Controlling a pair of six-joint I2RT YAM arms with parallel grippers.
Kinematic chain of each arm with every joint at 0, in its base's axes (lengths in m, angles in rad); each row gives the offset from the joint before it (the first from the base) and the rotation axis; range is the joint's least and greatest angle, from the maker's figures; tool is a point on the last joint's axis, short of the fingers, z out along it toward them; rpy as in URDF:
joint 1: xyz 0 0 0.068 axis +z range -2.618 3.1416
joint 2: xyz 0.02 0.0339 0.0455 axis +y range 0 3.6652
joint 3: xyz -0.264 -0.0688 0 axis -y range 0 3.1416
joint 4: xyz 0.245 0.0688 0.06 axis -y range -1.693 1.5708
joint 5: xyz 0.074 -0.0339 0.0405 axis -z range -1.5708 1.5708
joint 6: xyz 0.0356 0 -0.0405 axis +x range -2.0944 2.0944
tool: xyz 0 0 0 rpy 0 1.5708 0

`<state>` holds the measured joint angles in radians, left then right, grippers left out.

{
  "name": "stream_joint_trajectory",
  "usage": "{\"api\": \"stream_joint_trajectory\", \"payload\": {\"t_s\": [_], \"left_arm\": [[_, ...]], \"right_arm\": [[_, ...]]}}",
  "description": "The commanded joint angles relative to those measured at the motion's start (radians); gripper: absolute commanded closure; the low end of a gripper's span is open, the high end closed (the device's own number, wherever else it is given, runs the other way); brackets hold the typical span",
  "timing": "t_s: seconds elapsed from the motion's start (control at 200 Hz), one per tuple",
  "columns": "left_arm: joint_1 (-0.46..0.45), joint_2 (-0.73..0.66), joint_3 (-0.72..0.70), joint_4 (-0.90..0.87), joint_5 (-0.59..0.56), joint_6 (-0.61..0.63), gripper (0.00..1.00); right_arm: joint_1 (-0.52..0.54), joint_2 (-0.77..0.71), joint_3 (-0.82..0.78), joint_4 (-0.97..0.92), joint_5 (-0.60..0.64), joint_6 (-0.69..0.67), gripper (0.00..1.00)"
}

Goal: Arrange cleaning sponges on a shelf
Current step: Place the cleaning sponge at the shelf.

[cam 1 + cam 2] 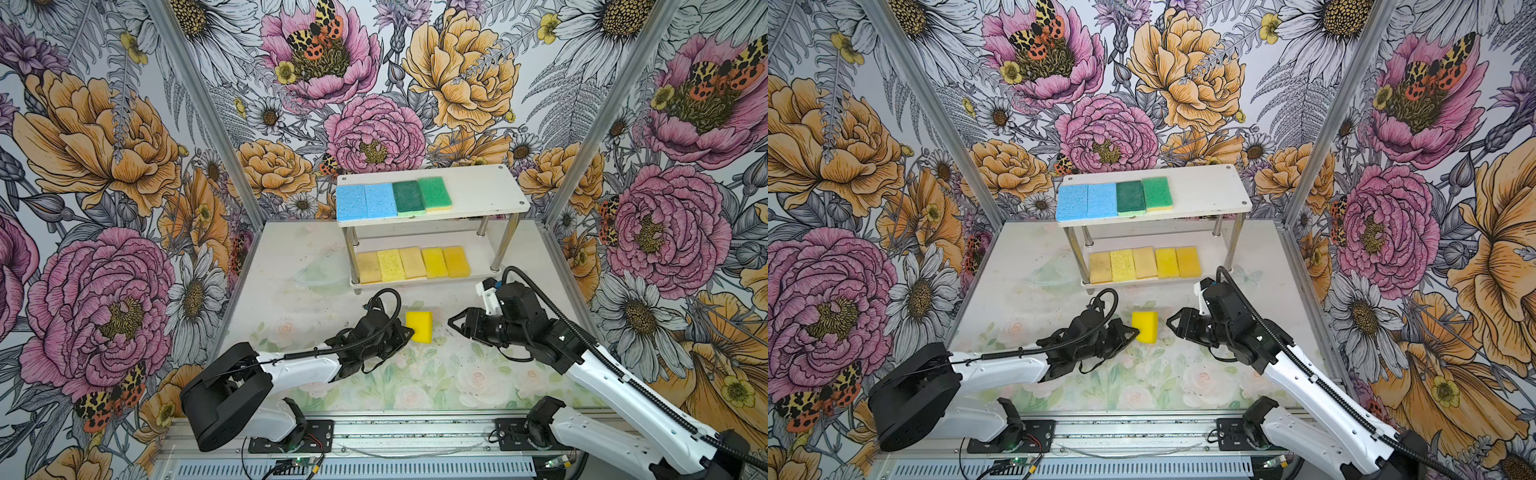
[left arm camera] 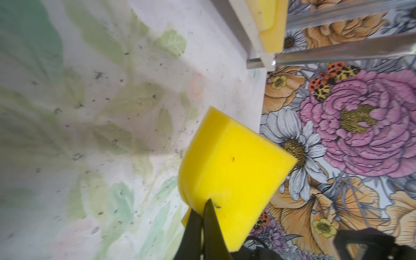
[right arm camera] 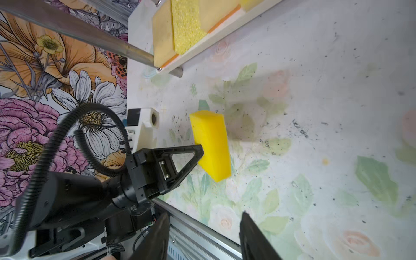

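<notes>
White two-tier shelf, right of centre in a top view, holds two blue sponges and two green-topped sponges abreast on top, with five yellow-tan sponges in a row below. Bright yellow sponge, centre frame, is tilted, with one edge pinched by the left gripper.

You have four views: a stereo pair up high, plus one camera per wrist.
Both top views look down and forward from above the near edge of the table, wide enough to take in all of it and the shelf at its back, and they overlap almost fully. Your left wrist camera sits tight against the yellow sponge, with a corner of the shelf beyond. Your right wrist camera faces that same sponge and the left gripper across the table, from slightly farther off.
</notes>
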<state>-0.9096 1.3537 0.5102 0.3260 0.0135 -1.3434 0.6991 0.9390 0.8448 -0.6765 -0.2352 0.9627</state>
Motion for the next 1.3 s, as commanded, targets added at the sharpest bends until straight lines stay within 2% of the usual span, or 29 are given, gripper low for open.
{"api": "stream_joint_trajectory", "payload": {"t_s": [0.0,0.08,0.21,0.65,1.296], "left_arm": [[-0.021,-0.001,-0.007,0.141,-0.185,-0.148,1.00],[-0.023,0.021,-0.012,0.166,-0.175,-0.168,1.00],[-0.035,0.050,-0.024,0.221,-0.162,-0.194,1.00],[-0.038,0.077,-0.025,0.272,-0.109,-0.188,1.00],[-0.044,0.054,-0.012,0.282,-0.090,-0.151,1.00]], "right_arm": [[0.087,0.056,0.044,0.052,0.133,0.057,0.47],[0.153,0.106,0.050,0.063,0.166,0.064,0.47],[0.178,0.154,0.057,0.064,0.222,0.065,0.48],[0.165,0.251,0.125,0.070,0.296,0.012,0.58],[0.113,0.311,0.155,0.071,0.278,-0.030,0.66]]}}
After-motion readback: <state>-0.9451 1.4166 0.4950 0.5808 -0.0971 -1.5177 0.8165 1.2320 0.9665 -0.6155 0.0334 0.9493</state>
